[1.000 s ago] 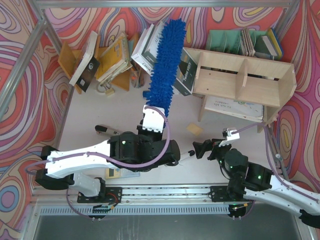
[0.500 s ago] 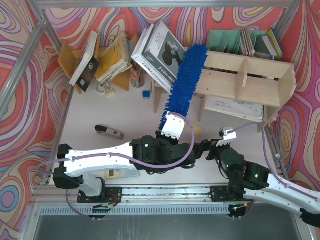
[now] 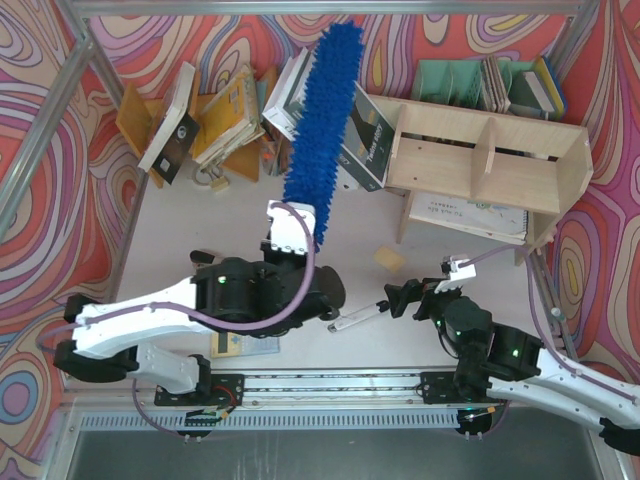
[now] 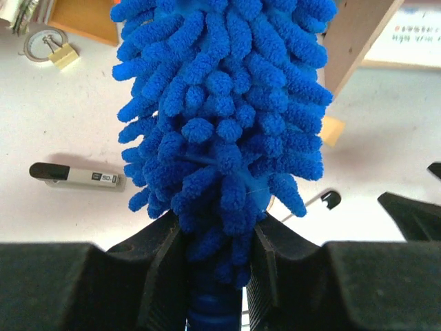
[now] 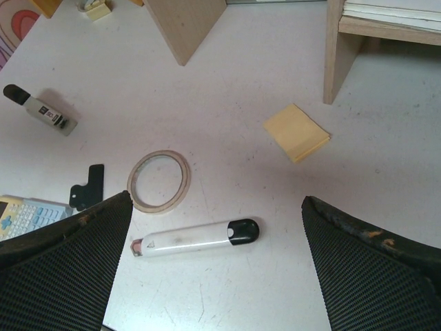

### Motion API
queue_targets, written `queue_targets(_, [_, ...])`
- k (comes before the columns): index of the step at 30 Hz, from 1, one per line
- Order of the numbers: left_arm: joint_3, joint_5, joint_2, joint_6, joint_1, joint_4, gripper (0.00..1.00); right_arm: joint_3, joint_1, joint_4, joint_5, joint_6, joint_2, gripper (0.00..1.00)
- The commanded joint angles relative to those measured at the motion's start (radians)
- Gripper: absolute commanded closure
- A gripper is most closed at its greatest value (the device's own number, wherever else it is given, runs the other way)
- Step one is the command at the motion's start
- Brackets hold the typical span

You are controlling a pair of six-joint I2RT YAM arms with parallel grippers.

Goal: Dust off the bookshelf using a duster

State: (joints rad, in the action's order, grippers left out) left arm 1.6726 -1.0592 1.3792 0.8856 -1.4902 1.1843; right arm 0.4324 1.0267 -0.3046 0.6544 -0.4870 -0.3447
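Observation:
The fluffy blue duster (image 3: 322, 120) stands out from my left gripper (image 3: 300, 215), pointing to the back wall. It crosses the leaning books just left of the plywood bookshelf (image 3: 490, 150) and overlaps the shelf's left end. In the left wrist view the fingers (image 4: 215, 234) are shut on the duster (image 4: 224, 103) where fluff meets handle, and a shelf panel (image 4: 358, 34) shows at top right. My right gripper (image 3: 400, 297) is open and empty, over the table in front of the shelf. In the right wrist view (image 5: 217, 200) it is above a marker pen, with the shelf's legs (image 5: 341, 55) beyond.
A white-and-black marker pen (image 5: 196, 239), a tape ring (image 5: 159, 181), a yellow sticky pad (image 5: 296, 132), a binder clip (image 5: 88, 186) and a calculator (image 5: 27, 214) lie on the table. Books (image 3: 230, 115) lean at the back left. A teal organizer (image 3: 450, 80) stands behind the shelf.
Half a second ago the duster leaned right over the shelf's left end. It has swung back left with the left arm. The right gripper has hardly moved.

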Motion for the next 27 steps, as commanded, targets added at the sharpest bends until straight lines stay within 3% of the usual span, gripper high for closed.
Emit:
queue_targets(1, [0.018, -0.103, -0.042, -0.044, 0.007, -0.051, 1.0, 0.004, -0.001, 0.004, 0.015, -0.003, -0.017, 0.03])
queue_targets(20, [-0.063, 0.098, 0.1, -0.058, 0.031, -0.162, 1.0, 0.002, -0.001, 0.001, 0.016, -0.008, -0.013, 0.02])
queue_targets(27, [-0.036, 0.053, 0.089, -0.063, 0.034, -0.133, 1.0, 0.002, 0.0, 0.001, 0.018, -0.01, -0.008, 0.03])
